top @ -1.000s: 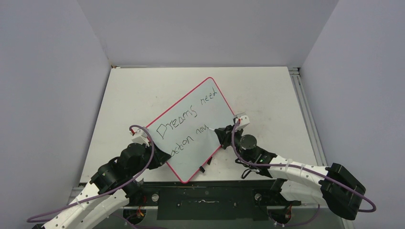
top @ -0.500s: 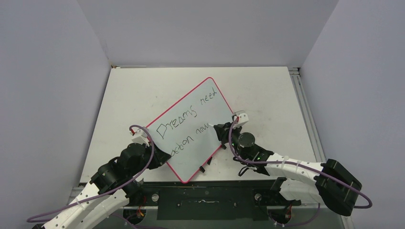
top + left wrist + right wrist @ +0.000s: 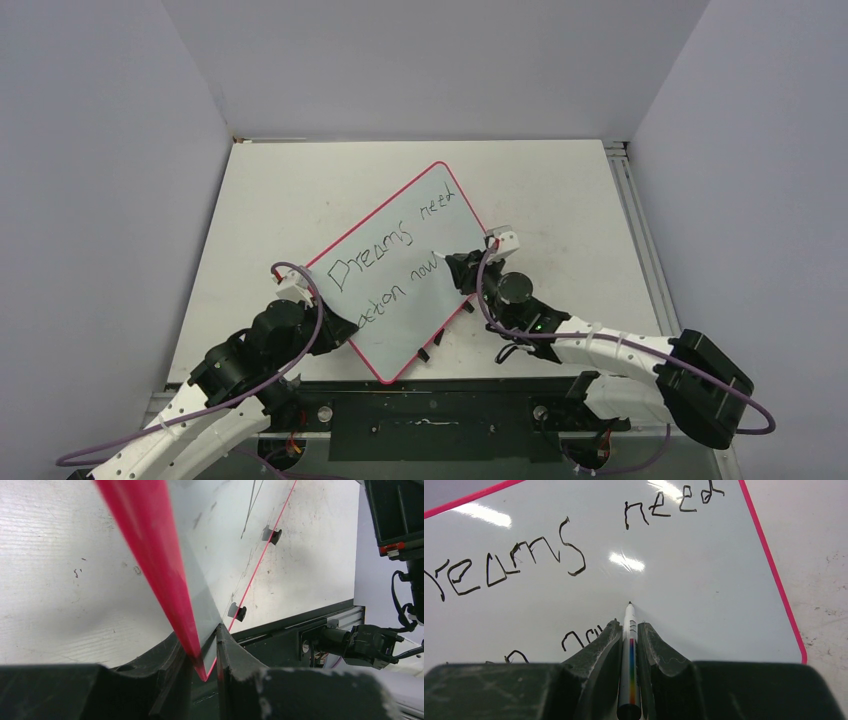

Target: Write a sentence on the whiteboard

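Note:
The whiteboard (image 3: pixel 447 228), white with a pink-red rim, lies slanted on the table. The sentence (image 3: pixel 385 262) runs in two rows: "Dreams need" above "action now". My left gripper (image 3: pixel 333 322) is shut on the board's near-left edge; in the left wrist view the red rim (image 3: pixel 150 555) runs down between its fingers (image 3: pixel 202 636). My right gripper (image 3: pixel 455 271) is shut on a white marker (image 3: pixel 629 614) with a rainbow stripe. The marker's tip sits just right of "now" (image 3: pixel 581 637), below "need" (image 3: pixel 669 505). Whether the tip touches the board (image 3: pixel 714 585) I cannot tell.
Three small black feet (image 3: pixel 271 532) (image 3: pixel 238 612) stick out from the board's near edge. The scuffed white tabletop (image 3: pixel 560 190) surrounds the board. Grey walls close in three sides, a metal rail (image 3: pixel 637 225) runs along the right, and the black base rail (image 3: pixel 430 412) is nearest.
My right gripper has shifted a little away from the bases and leftward over the board, marker still in it. The left gripper and the board have not moved.

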`<control>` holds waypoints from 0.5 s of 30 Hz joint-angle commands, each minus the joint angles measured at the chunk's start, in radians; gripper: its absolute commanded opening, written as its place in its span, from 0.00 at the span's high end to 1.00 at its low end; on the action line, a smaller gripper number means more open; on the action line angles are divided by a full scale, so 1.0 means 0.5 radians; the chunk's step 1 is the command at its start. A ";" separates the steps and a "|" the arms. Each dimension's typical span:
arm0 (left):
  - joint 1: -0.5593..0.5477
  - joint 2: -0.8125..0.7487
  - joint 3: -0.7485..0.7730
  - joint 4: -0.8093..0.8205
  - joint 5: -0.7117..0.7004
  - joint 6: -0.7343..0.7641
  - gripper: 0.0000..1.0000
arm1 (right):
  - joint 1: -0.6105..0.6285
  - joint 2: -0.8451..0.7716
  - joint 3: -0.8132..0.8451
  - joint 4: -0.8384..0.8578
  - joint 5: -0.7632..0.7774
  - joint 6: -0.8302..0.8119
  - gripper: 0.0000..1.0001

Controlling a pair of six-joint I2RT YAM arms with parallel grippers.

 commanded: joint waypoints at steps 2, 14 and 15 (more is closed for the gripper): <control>0.007 0.002 0.038 -0.023 -0.087 0.007 0.89 | 0.002 -0.259 -0.004 -0.094 0.005 0.016 0.95; 0.006 0.005 0.037 -0.020 -0.084 0.007 0.89 | -0.021 -0.342 -0.087 -0.262 0.013 -0.007 0.95; 0.006 0.004 0.037 -0.023 -0.085 0.007 0.89 | -0.021 -0.322 -0.090 -0.246 0.005 -0.003 0.95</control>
